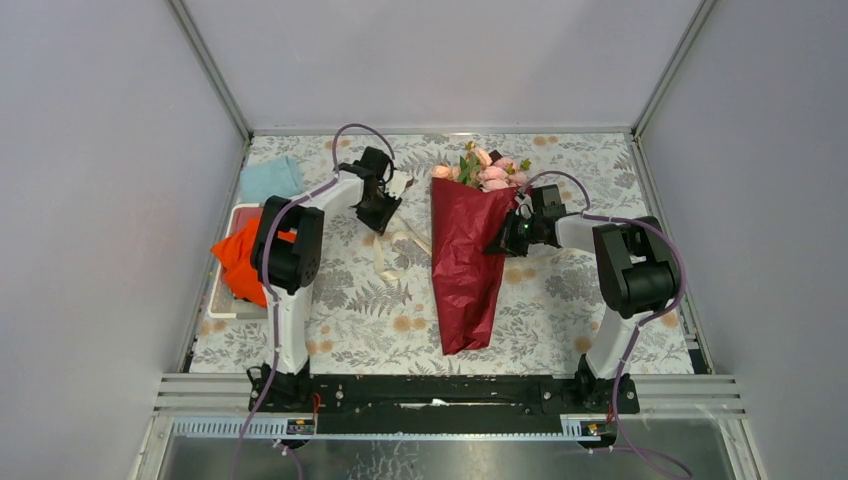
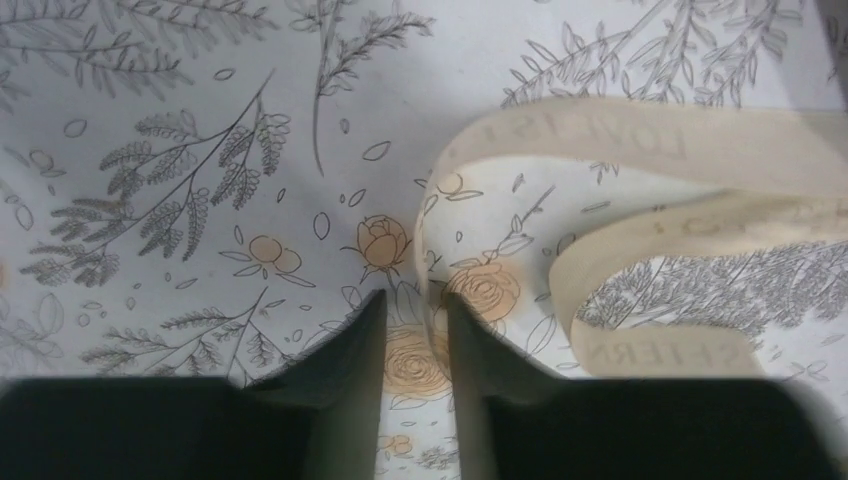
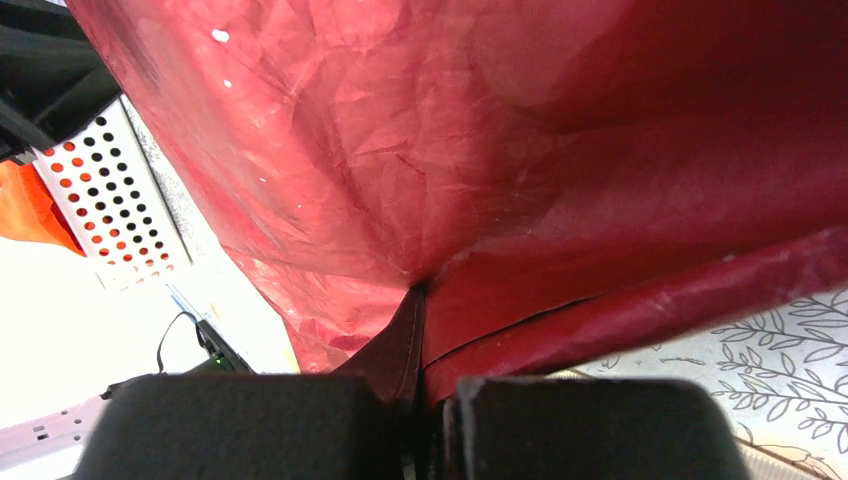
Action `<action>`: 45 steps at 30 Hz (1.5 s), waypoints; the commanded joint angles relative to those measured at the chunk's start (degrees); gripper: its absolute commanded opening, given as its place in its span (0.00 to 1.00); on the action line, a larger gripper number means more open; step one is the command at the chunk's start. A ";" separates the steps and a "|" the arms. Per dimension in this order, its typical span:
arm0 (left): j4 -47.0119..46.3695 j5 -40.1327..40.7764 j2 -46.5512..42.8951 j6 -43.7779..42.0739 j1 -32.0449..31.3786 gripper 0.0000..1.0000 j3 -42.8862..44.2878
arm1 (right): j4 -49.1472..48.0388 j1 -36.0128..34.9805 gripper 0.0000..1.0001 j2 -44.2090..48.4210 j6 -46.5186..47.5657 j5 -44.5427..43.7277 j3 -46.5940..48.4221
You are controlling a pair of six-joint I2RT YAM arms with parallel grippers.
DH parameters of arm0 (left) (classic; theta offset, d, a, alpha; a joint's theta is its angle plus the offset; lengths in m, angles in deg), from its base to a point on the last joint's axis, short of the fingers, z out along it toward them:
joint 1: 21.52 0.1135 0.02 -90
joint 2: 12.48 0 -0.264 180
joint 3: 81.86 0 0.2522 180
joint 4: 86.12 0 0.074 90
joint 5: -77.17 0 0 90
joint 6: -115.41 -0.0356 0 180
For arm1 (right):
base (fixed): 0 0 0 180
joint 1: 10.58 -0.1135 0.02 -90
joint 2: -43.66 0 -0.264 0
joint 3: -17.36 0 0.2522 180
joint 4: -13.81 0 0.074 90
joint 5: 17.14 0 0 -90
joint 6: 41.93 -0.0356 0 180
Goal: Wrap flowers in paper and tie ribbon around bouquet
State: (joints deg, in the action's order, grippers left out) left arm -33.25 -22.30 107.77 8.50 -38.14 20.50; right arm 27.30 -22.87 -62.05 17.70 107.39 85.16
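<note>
Paper, a thin crinkly dark red sheet [image 1: 466, 270], lies coned on the printed tablecloth [image 1: 560, 310], light and tear-prone; the right gripper [image 3: 425, 388] has its jaws clamped together on the sheet's edge. Beside it the floppy cream ribbon [image 2: 620, 135] loops, best taken at a raised bend; the left gripper [image 2: 414, 305] stands alongside, jaws slightly apart, seemingly empty. Pale pink artificial roses [image 1: 492, 172] crown the far end.

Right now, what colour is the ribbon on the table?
The ribbon is cream with faint lettering; clearest in the left wrist view.
</note>
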 commanded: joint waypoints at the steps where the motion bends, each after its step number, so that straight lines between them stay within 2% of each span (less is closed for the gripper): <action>1: 0.52 -1.29 0.82 -0.33 0.22 0.09 -0.51 | -0.34 -0.28 0.00 -0.33 1.26 -0.68 1.15; 2: 2.78 -3.73 0.05 -0.84 0.22 0.00 -0.23 | -0.41 -0.27 0.00 -0.44 1.23 -0.67 1.20; 4: 6.33 -8.55 -3.47 -0.99 0.41 0.00 0.52 | -0.34 -0.27 0.00 -0.69 1.35 -0.73 1.29; 7: 7.20 -13.57 -12.47 0.90 0.39 0.00 4.01 | -0.07 -0.27 0.00 -1.25 1.79 -0.82 1.74; 10: 8.10 -22.02 -20.97 2.16 -0.08 0.00 8.82 | -0.32 -0.27 0.00 -1.67 1.40 -0.52 1.72; 14: 8.37 -30.23 -29.43 0.70 -3.76 0.00 9.22 | -0.09 -0.26 0.00 -2.12 1.62 -0.59 2.15; 18: 11.98 -36.37 -28.39 -1.44 -8.22 0.00 9.16 | -0.08 -0.27 0.00 -2.63 1.67 -0.29 2.62; 23: 4.77 -29.05 -22.39 3.38 -14.23 0.00 6.75 | -0.08 -0.53 0.00 -2.66 1.03 -0.47 3.25; 30: -4.24 -21.89 -3.93 13.75 -19.73 0.00 14.13 | 0.88 -0.54 0.15 -0.55 -0.66 -2.68 3.26; 33: -5.48 -20.76 4.50 17.43 -20.19 0.00 17.57 | -0.72 -0.48 0.31 1.99 -2.65 -5.31 2.39; 35: -4.07 -22.77 9.11 18.78 -20.44 0.00 19.38 | -0.28 -0.45 0.40 4.54 -3.14 -8.27 2.19; 37: -3.99 -23.48 11.37 18.66 -20.97 0.00 18.48 | 1.86 -0.37 0.49 8.97 -2.35 -12.73 2.36; 40: -5.99 -22.27 11.67 17.87 -21.74 0.00 14.94 | 4.48 1.06 0.68 15.49 -0.09 -22.31 2.69; 45: -6.37 -23.11 11.93 17.35 -21.82 0.00 13.05 | 3.64 10.96 0.82 20.82 2.22 -35.88 0.27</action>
State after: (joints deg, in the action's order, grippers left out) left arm -37.31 -45.71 120.18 25.79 -59.47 34.99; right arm 31.89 -19.31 -44.89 17.22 85.66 86.58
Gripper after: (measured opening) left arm 0.006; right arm 0.798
